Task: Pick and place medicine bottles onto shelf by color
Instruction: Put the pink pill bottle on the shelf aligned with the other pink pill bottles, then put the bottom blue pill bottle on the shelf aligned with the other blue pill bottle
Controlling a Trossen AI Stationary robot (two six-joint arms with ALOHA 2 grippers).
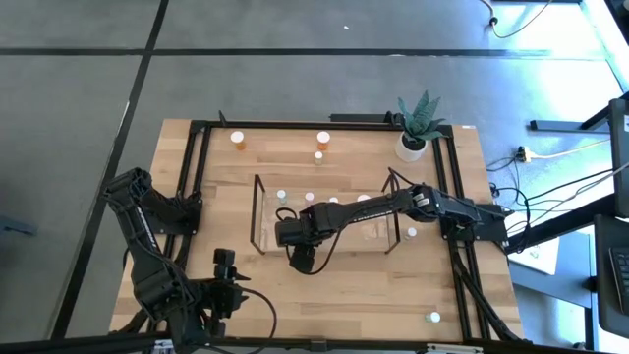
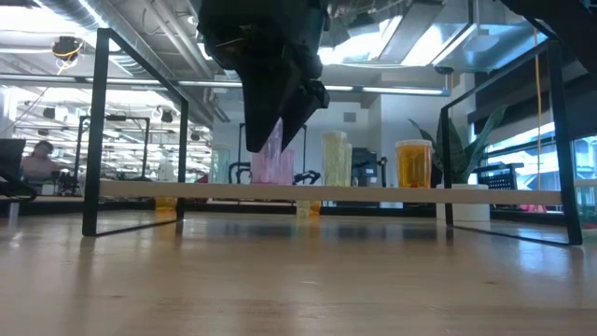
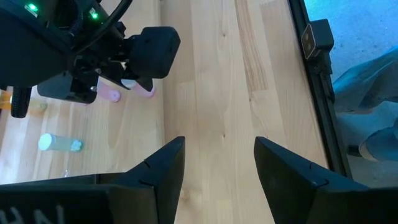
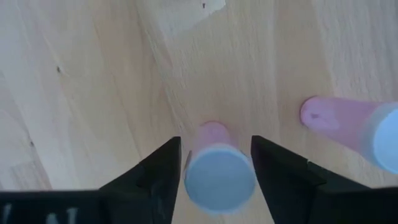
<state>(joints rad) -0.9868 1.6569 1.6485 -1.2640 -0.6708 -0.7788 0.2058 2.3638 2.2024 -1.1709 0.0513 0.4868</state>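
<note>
The shelf, a light wooden board with black frame ends, stands mid-table. My right gripper points down over its left part. Its fingers stand open on either side of a pink medicine bottle with a white cap. That bottle stands upright on the shelf, and a second pink bottle stands beside it. A greenish bottle and an orange one stand farther along. My left gripper hovers open near the table's front left with nothing between its fingers. My right gripper's fingers flank the pink bottle's cap end from above, pointing down. Whether they touch it I cannot tell. The bottle stands upright on its base on the shelf.
Two orange bottles and a small white one stand behind the shelf. Two more bottles stand at the right and the near right. A potted plant stands at the far right corner. Black rails edge the table.
</note>
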